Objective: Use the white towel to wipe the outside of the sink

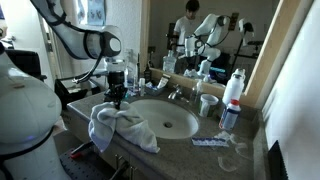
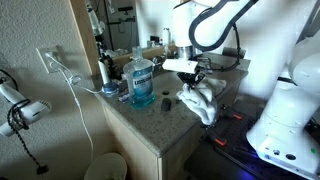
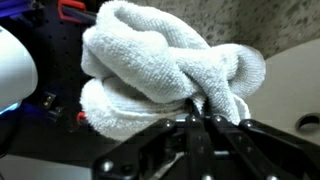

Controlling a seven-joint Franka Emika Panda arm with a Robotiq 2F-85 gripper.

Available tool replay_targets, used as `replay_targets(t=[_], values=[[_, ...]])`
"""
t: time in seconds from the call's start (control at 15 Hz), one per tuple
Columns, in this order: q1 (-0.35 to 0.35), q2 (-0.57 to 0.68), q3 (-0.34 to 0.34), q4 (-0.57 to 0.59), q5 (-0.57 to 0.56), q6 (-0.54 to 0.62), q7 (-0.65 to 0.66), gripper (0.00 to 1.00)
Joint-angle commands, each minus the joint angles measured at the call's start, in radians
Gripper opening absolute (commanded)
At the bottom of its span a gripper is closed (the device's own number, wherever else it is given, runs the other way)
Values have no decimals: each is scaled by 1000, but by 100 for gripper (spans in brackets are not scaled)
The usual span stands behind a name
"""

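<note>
Here the jaws are clamped together on a fold of the one white towel [image 3: 160, 65], as the wrist view shows: both fingers meet over a bunched ridge of cloth. The towel is gathered into a loose lump under the arm [image 1: 85, 42] and lies at the front edge of the bench [image 1: 205, 157], just beside the sink [image 1: 172, 124], with part of it draped over the edge. In an exterior view the towel [image 2: 203, 103] hangs at the corner of the bench [image 2: 150, 118]. The single oval sink is white and set into a dark speckled top. One faucet [image 1: 178, 93] stands behind it. On the far side of the sink from the towel stand one pale cup [image 1: 208, 104], one tall white bottle [image 1: 234, 88] and one shorter blue-and-white bottle with a red cap. In an exterior view one blue bottle [image 2: 143, 82] stands near the wall, well apart from the towel. One hair dryer [image 2: 20, 110] hangs on the wall, its cord trailing down. One mirror [image 1: 215, 35] behind the bench reflects the arm.
</note>
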Motion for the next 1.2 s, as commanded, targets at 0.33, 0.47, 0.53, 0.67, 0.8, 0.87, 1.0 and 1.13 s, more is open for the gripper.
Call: replay_targets(t=[0.33, 0.47, 0.53, 0.67, 0.8, 0.87, 1.0, 1.13], values=[[28, 98, 71, 57, 32, 230, 15, 1], [12, 93, 71, 62, 3, 214, 18, 1], [5, 83, 66, 58, -10, 196, 12, 1], [-16, 58, 58, 36, -41, 145, 7, 1], [-33, 34, 43, 10, -62, 77, -3, 1], [-42, 22, 37, -1, -76, 39, -3, 1], [-57, -10, 23, -29, -94, -44, -2, 1], [-82, 2, 12, 4, -128, -150, 12, 1]])
